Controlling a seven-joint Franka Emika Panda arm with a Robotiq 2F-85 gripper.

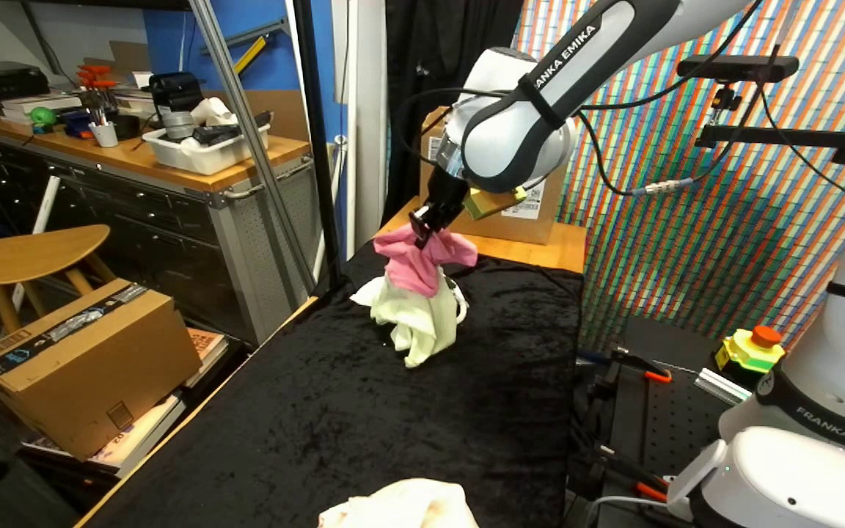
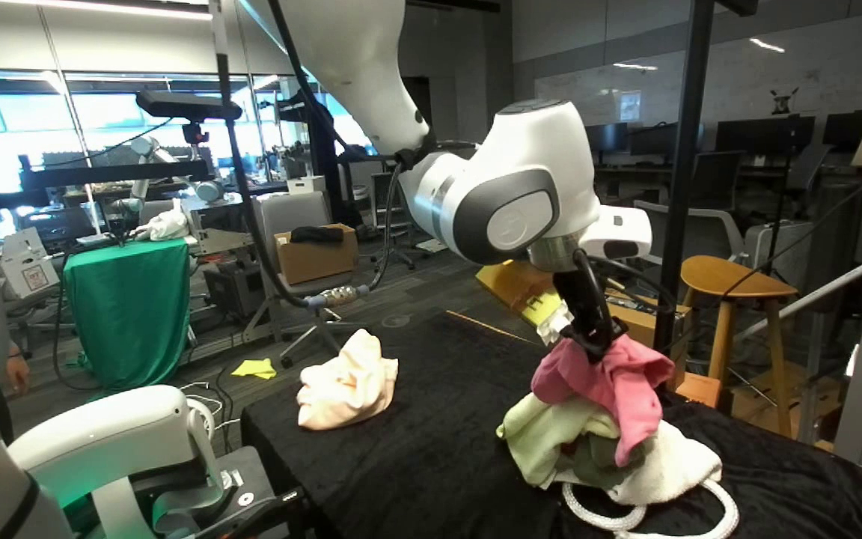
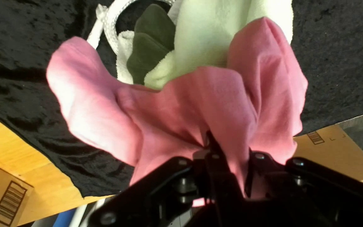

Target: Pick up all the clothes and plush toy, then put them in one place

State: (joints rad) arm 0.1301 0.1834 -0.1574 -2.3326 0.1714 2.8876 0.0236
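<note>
Pincer (image 3: 229, 142): pinching pink cloth (image 3: 181, 107).
Pale green cloth (image 1: 422, 326): below the pincer; stacking here seems the step.
Peach cloth (image 2: 349, 385): well apart from pincer; probably fetch after releasing.

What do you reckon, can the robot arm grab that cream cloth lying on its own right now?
Probably not right away: the gripper is closed on the pink cloth. Once that is released, likely yes: the cream cloth lies by itself on the black cover, with nothing visible on top.

Pinched pink cloth (image 3: 197, 104) droops over greenish cloth (image 1: 419, 323); crumpled cream cloth (image 2: 349, 385) lies apart.
</note>
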